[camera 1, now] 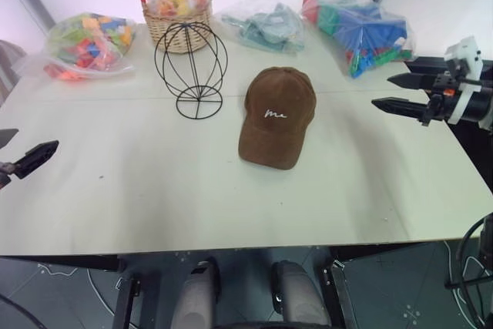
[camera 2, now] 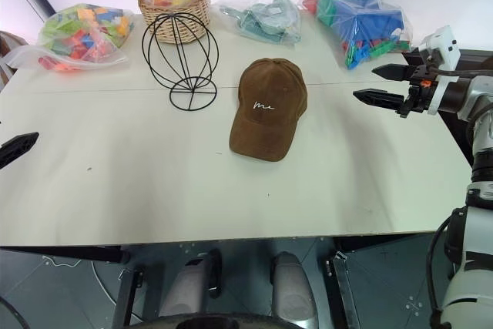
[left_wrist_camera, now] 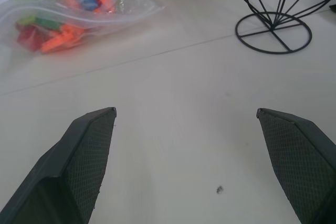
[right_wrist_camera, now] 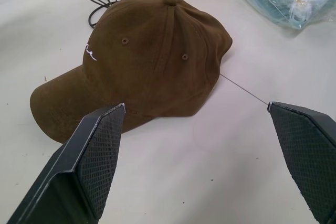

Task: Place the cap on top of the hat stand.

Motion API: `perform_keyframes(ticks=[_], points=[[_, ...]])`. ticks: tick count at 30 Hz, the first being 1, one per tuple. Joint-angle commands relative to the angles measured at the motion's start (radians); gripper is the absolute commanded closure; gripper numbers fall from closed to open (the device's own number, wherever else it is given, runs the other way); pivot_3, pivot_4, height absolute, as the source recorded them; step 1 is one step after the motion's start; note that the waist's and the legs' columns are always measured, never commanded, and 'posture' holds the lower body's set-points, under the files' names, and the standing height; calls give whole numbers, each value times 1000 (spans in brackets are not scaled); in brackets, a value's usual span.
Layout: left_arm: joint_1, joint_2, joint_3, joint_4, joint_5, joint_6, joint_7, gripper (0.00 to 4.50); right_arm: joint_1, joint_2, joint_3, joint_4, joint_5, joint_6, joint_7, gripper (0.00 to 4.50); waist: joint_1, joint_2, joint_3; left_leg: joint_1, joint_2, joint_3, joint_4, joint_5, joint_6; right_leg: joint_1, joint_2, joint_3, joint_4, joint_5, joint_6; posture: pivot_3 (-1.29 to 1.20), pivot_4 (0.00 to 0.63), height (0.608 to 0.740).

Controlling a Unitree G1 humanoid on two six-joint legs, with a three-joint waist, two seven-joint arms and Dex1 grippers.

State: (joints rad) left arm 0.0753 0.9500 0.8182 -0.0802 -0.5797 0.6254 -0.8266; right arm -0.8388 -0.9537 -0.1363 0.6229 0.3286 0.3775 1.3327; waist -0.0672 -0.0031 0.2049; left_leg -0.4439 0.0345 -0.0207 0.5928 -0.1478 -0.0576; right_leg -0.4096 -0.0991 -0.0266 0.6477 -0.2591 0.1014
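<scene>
The brown cap (camera 1: 276, 117) lies flat on the white table (camera 1: 154, 190), a little right of centre, with its brim toward me and white embroidery on the front. To its left, and a bit farther back, the black wire hat stand (camera 1: 191, 67) stands upright with nothing on it. My right gripper (camera 1: 381, 92) hovers open to the right of the cap, pointing at it with a gap between; in the right wrist view the cap (right_wrist_camera: 152, 61) lies just beyond the wide-spread fingers (right_wrist_camera: 94, 150). My left gripper (left_wrist_camera: 185, 110) is open above bare table at the left edge, well short of the stand's base (left_wrist_camera: 273, 32).
A wicker basket (camera 1: 179, 32) holding a bag of toys stands just behind the stand. Along the back of the table lie plastic bags: colourful blocks (camera 1: 85, 44) on the left, teal items (camera 1: 262, 25) in the middle, blue and green pieces (camera 1: 358, 28) on the right.
</scene>
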Motion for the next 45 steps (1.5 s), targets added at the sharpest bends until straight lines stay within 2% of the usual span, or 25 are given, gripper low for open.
perform_keyframes(ticks=[1,8,24,37,42,45], points=[[-27,23,15,26,19,-36,11,0,-14,-7,-19,-22,11,-4,4,46,0,0,0,0,0,0,0,0,0,0,0,0,0,0,0,0,150,740],[-65,56,3,61,20,-41,-8,0,-4,-6,-22,-28,11,-4,-6,46,0,0,0,0,0,1,0,0,0,-1,0,0,0,0,0,0,150,740],[-81,63,-23,58,17,-23,-27,0,9,3,-28,-44,18,-9,-34,46,0,0,0,0,1,2,-1,0,0,-2,0,0,0,0,0,0,150,740],[-91,61,-38,81,40,-46,-31,0,-42,19,5,21,-48,-111,-83,46,0,0,0,0,1,2,-1,0,0,-2,0,0,0,0,0,0,150,740],[-144,94,-32,77,-43,28,-95,0,0,48,14,-63,-63,-159,-102,46,1,0,0,-1,1,2,-1,0,0,-2,0,0,0,0,0,0,150,740],[-152,146,-65,50,-128,104,-221,0,47,46,32,-155,-82,-181,-106,46,3,0,0,-1,1,3,-1,0,0,-2,0,0,0,0,0,0,150,740]])
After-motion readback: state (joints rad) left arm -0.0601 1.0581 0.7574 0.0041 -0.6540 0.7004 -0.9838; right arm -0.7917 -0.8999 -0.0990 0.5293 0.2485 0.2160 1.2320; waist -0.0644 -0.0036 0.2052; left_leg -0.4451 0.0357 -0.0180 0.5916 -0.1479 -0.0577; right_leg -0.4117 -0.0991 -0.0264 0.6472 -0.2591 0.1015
